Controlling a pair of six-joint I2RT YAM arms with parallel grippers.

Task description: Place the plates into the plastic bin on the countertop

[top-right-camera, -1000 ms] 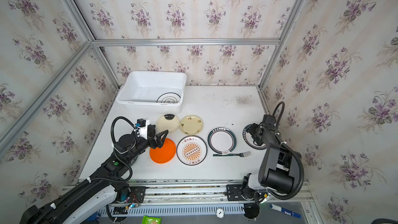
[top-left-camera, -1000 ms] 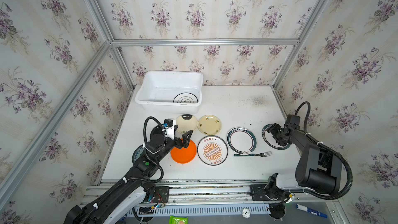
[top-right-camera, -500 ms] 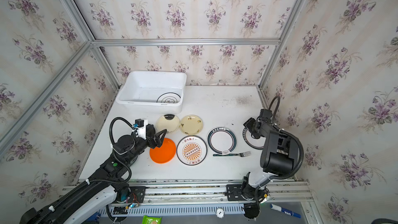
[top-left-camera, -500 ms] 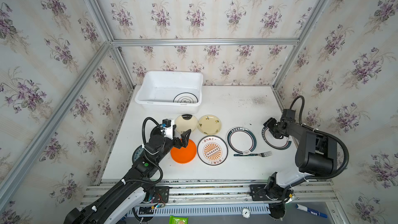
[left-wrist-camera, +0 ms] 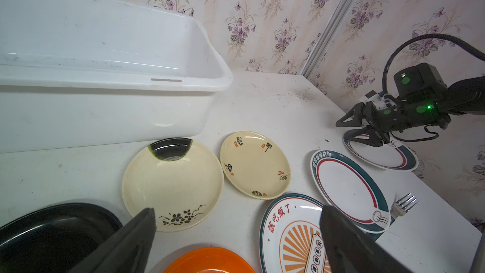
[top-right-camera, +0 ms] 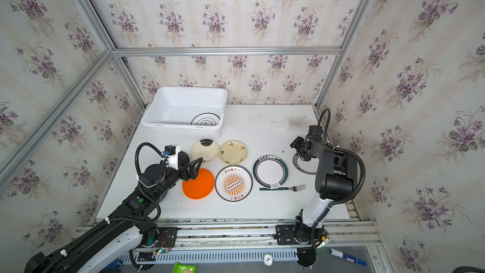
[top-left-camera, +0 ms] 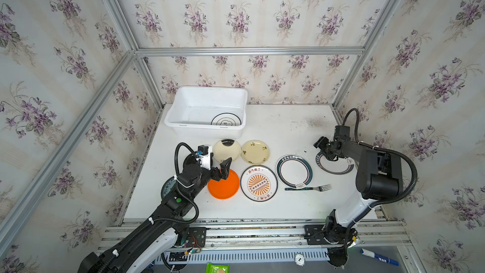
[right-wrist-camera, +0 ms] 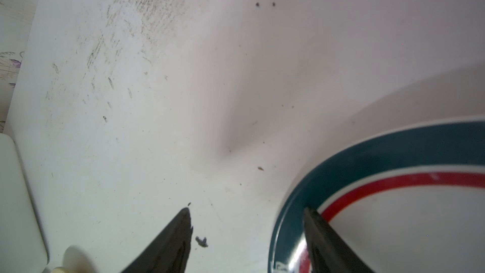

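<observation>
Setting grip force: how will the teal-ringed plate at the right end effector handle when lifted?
Likely rigid: the teal-ringed plate has a crisp round rim. Its glossy glaze shows glare, so it may slip in the right end effector. Lying flat and shallow, it should slide, not tip, if pushed.

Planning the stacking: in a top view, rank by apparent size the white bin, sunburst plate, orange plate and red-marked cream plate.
1. White rectangular plastic bin.
2. Round white plate with orange sunburst.
3. Plain round orange plate and round cream plate with red marks: too alike to rank.
</observation>
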